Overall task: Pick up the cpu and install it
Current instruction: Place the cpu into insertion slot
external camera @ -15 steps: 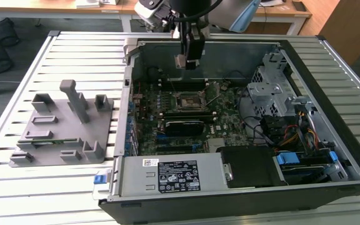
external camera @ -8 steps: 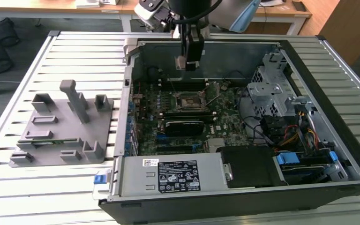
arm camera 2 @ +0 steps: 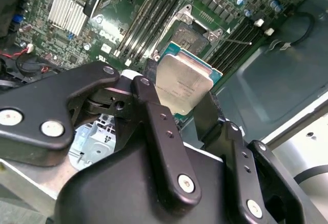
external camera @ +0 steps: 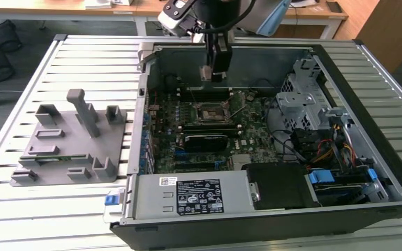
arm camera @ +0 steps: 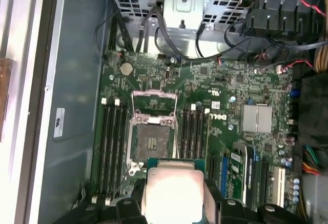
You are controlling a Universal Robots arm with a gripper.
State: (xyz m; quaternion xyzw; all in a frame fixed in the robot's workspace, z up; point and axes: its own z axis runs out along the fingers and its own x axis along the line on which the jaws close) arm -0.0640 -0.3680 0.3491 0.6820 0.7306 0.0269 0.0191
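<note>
My gripper (external camera: 213, 73) hangs inside the open computer case, above the far part of the green motherboard (external camera: 246, 138), and is shut on the cpu (external camera: 207, 72). In both wrist views the cpu (arm camera 2: 184, 83) (arm camera: 173, 190) is a flat square chip with a silvery metal top, pinched at two opposite edges by the black fingers (arm camera 2: 154, 116). The open socket (arm camera: 152, 139) (external camera: 208, 112), its metal frame lifted, lies on the board below the chip, apart from it. Memory slots (arm camera: 113, 147) flank the socket on both sides.
A grey fixture plate (external camera: 68, 141) on the slatted table at the exterior view's left holds a green memory stick (external camera: 44, 157). Inside the case stand a metal drive cage (external camera: 305, 99), bundled cables (external camera: 320, 151) and a power supply (external camera: 194, 196). The case walls (external camera: 257, 57) ring the board.
</note>
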